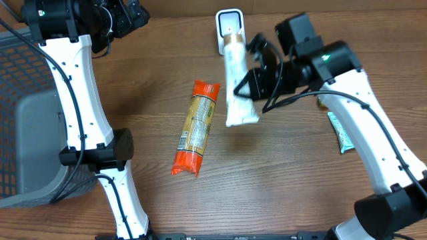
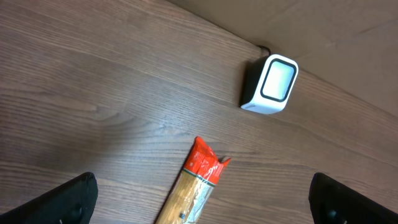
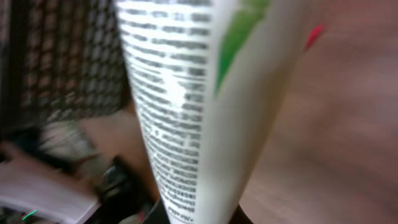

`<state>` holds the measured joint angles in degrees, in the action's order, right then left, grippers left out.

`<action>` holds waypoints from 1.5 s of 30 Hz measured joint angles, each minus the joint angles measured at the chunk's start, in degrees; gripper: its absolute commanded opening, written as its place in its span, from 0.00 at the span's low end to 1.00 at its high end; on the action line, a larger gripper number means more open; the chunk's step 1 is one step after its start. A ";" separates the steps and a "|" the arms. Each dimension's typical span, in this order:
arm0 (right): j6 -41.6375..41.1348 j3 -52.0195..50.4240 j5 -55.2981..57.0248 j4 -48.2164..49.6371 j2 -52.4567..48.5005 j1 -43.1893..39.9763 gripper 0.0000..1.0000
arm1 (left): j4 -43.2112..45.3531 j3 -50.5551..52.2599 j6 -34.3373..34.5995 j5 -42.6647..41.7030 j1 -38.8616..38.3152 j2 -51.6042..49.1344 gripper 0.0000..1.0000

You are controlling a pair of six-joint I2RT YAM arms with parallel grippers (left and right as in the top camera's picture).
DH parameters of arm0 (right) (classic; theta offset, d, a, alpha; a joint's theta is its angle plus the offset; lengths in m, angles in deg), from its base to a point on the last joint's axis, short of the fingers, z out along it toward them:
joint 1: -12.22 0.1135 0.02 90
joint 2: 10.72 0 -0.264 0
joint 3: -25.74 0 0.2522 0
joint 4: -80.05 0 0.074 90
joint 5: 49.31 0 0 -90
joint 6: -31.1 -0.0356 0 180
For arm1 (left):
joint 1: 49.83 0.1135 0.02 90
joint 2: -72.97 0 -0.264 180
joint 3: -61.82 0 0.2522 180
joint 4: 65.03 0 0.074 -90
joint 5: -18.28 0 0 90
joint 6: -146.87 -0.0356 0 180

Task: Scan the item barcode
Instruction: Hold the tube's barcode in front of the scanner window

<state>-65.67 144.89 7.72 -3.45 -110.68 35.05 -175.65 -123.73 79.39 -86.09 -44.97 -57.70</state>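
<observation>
My right gripper (image 1: 257, 80) is shut on a white tube (image 1: 237, 87) with a gold cap and holds it above the table, cap end toward the white barcode scanner (image 1: 229, 27) at the far edge. The right wrist view is filled by the tube (image 3: 186, 93), its printed text side up, rising from the right gripper (image 3: 196, 218). At the far left my left gripper (image 1: 123, 17) stands open and holds nothing. In its wrist view the left gripper (image 2: 208, 202) hangs over the table, with the scanner (image 2: 271, 84) ahead.
An orange packet of spaghetti (image 1: 197, 127) lies mid-table, also in the left wrist view as the packet (image 2: 193, 190). A small green-and-white packet (image 1: 340, 132) lies at the right. A dark mesh basket (image 1: 27, 100) stands at the left edge.
</observation>
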 measured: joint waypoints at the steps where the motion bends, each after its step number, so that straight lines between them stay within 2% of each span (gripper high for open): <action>1: -0.39 3.93 4.35 -0.22 -0.02 0.02 0.04 | 0.00 0.00 0.00 0.00 0.00 0.00 1.00; 5: 0.26 16.48 25.14 3.13 0.04 1.18 0.04 | 0.00 0.00 0.00 0.00 0.00 0.00 1.00; 8: 3.54 17.86 38.84 6.36 -0.52 4.13 0.04 | 0.00 0.00 0.00 0.00 0.00 0.00 1.00; 9: 5.97 18.08 46.53 8.94 -2.36 5.79 0.04 | 0.00 0.00 0.02 -0.02 0.00 0.00 1.00; 11: 8.44 18.12 53.96 12.85 -5.38 6.99 0.04 | 0.00 0.00 0.00 0.00 0.00 0.00 1.00; 12: 10.97 18.14 61.77 17.94 -9.38 7.56 0.04 | 0.00 0.00 0.00 -0.02 0.00 0.00 1.00; 15: 24.41 18.01 72.37 28.50 -18.58 7.10 0.04 | 0.04 0.00 0.00 0.00 0.00 0.00 1.00; 21: 51.58 17.73 78.40 46.14 -31.82 6.47 0.04 | 0.00 0.00 0.00 0.00 0.00 0.00 1.00; 24: 60.92 17.70 78.38 53.46 -35.76 6.47 0.04 | 0.02 0.00 0.00 -0.02 0.00 0.00 1.00; 27: 67.28 17.70 77.46 54.47 -38.27 6.38 0.04 | 0.02 0.00 0.00 0.00 0.00 0.00 1.00; 34: 72.48 17.70 76.24 54.47 -43.12 4.48 0.04 | 0.02 0.00 0.02 0.00 0.00 0.00 1.00; 45: 73.05 17.70 75.78 53.48 -43.91 3.41 0.04 | 0.02 0.00 0.00 0.00 0.00 0.00 1.00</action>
<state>7.38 162.59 83.50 50.04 -154.59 38.46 -175.62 -123.73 79.39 -86.09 -44.97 -57.70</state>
